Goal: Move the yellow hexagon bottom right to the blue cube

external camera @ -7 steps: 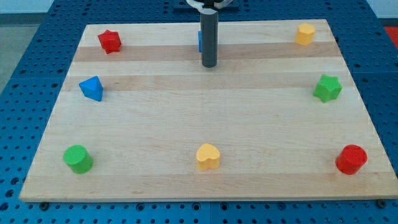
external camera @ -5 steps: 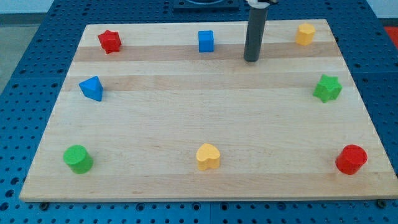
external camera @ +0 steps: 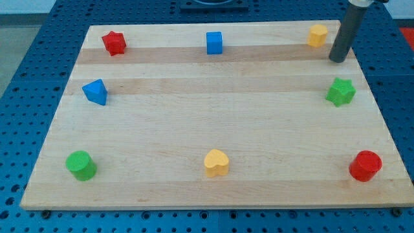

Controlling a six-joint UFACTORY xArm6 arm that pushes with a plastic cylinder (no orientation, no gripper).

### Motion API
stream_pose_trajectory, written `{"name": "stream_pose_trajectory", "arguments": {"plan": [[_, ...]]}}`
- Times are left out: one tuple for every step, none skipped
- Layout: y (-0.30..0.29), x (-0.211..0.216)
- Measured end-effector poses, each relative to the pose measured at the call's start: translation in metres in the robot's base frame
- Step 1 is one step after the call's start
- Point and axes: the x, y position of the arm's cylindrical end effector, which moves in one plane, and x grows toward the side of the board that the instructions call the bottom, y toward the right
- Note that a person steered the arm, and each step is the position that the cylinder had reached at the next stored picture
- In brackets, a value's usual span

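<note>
The yellow hexagon [external camera: 317,35] sits near the top right corner of the wooden board [external camera: 207,123]. The blue cube [external camera: 214,43] sits at the top middle. My tip [external camera: 337,59] is on the board just right of and slightly below the yellow hexagon, apart from it, and above the green star [external camera: 340,92].
A red star [external camera: 114,43] is at top left, a blue triangular block [external camera: 95,92] at left, a green cylinder [external camera: 81,165] at bottom left, a yellow heart [external camera: 216,162] at bottom middle, a red cylinder [external camera: 365,166] at bottom right.
My tip has swept right along the top of the board, from in front of the blue cube to just right of the yellow hexagon. No block has moved.
</note>
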Motion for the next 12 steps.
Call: {"name": "stream_pose_trajectory", "arguments": {"plan": [[0.002,-0.041],[0.003,-0.077],[0.004,-0.079],[0.017,-0.124],[0.007,-0.125],[-0.002,-0.111],[-0.014,-0.089],[-0.049,-0.063],[-0.093,-0.036],[-0.138,-0.007],[-0.18,0.025],[-0.193,0.038]]}}
